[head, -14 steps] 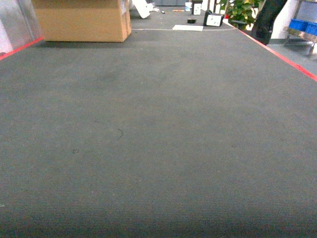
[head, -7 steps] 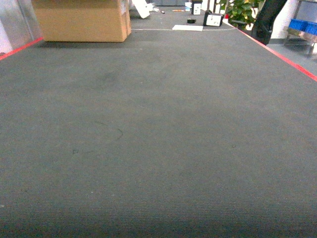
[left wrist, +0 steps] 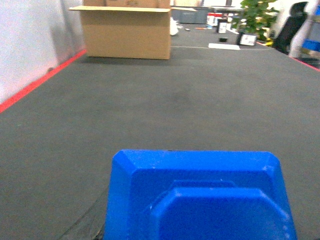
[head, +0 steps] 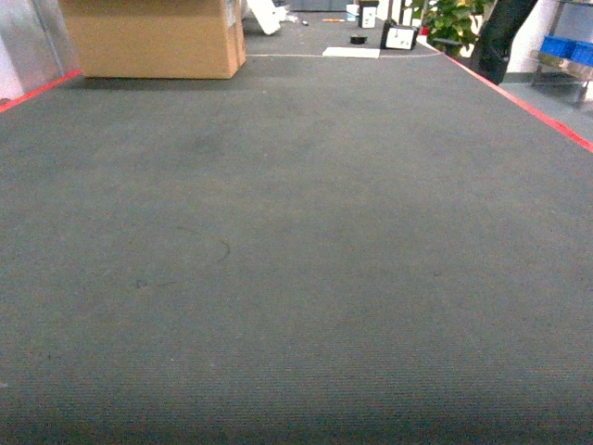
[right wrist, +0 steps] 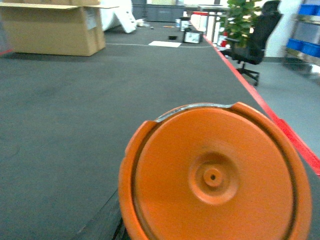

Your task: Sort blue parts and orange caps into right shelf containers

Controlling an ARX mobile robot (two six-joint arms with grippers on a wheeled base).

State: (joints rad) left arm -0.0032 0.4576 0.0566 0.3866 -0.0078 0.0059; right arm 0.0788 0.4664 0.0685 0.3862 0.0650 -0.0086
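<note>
A bright blue part (left wrist: 200,200) fills the bottom of the left wrist view, hanging just in front of the camera above the dark carpet. It hides the left gripper's fingers, which hold it. An orange cap (right wrist: 215,175) fills the lower right wrist view with its round face toward the camera. It is held the same way and hides the right gripper's fingers. The steel shelf (head: 567,65) with blue containers (head: 561,45) stands far off at the top right of the head view. Neither gripper shows in the head view.
Dark grey carpet (head: 296,260) stretches ahead, edged by red tape (head: 519,100) on the right and left. A large cardboard box (head: 153,37) stands at the far left. A black office chair (right wrist: 255,47), a green plant (head: 454,19) and small items lie at the far end.
</note>
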